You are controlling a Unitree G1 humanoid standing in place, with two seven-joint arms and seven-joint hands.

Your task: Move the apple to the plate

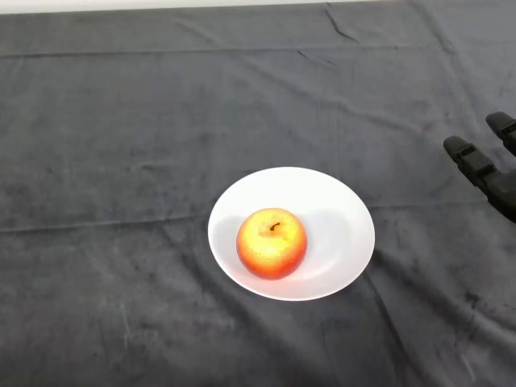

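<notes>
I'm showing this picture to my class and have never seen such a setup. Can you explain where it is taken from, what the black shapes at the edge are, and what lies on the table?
It is a single picture from a camera on a humanoid robot's head, looking down at a table under a dark cloth. A white plate sits near the middle. A red and yellow apple rests on it, stem up. The black shapes at the right edge are fingers of the robot's hand, well clear of the plate and holding nothing.
</notes>
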